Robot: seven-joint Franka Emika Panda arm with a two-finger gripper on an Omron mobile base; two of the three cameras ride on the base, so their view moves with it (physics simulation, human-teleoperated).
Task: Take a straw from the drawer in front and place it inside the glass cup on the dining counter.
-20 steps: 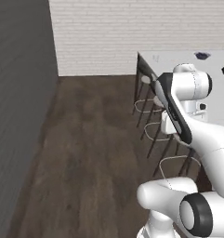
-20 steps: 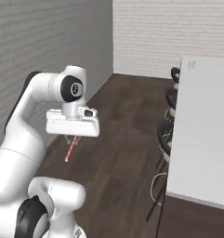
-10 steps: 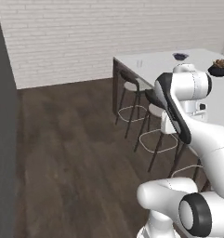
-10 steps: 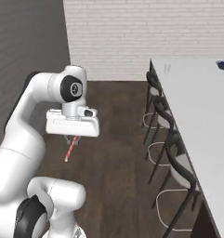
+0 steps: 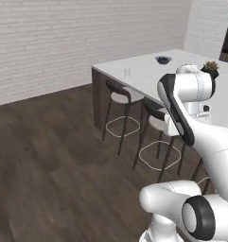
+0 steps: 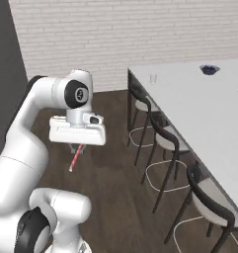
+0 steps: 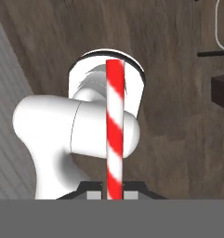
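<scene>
Above the dark wood floor (image 6: 110, 183), to the 9 o'clock side of the dining table (image 6: 199, 108) in the right base view, the white arm is carrying the pincer (image 6: 77, 147) pointed downward, its jaws clamped on the straw (image 6: 75, 159). The red-and-white striped straw is hanging out below the hand, tilted toward 7 o'clock, clear of the floor. In the hand view the straw (image 7: 115, 125) is rising straight from between the finger tips toward 12 o'clock, crossing in front of the robot's own white body. On the table's white-grey top, the glass cup (image 6: 153, 78) is standing upright near the far corner, well apart from the pincer; in the left base view the same cup (image 5: 127, 72) is sitting near the table's 9 o'clock edge. A dark blue bowl (image 5: 162, 59) is resting farther along the top, toward 2 o'clock of the cup, and a dark plant pot (image 5: 210, 69) is standing beyond it at 3 o'clock. Black stools (image 6: 162, 143) are lining the table's near side, tucked close against its dark base. A white brick wall (image 5: 77, 42) is closing the room behind.
</scene>
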